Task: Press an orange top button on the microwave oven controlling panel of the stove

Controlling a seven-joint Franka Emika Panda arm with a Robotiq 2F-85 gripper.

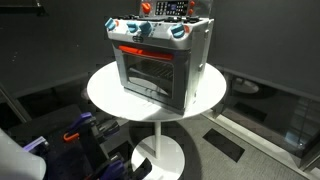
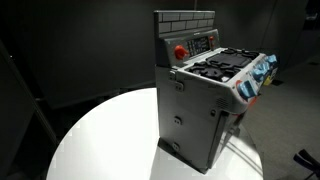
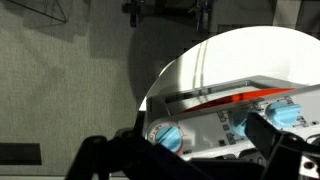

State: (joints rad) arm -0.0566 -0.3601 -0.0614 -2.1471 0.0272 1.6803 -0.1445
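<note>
The small grey boxy toy stove point(image 1: 160, 62) stands on the round white counter point(image 1: 105, 92). In an exterior view the tiny round orange top button point(image 2: 180, 51) shows plainly at the right end of the narrow dark microwave oven controlling panel point(image 2: 203, 43), on the stove's upright back. The wrist view shows the hand point(image 3: 190, 150): its dark fingers point(image 3: 272, 135) are spread wide, released and grasping nothing. The blue-teal knobs point(image 3: 168, 135) lie just beyond them, and the button is outside that view.
</note>
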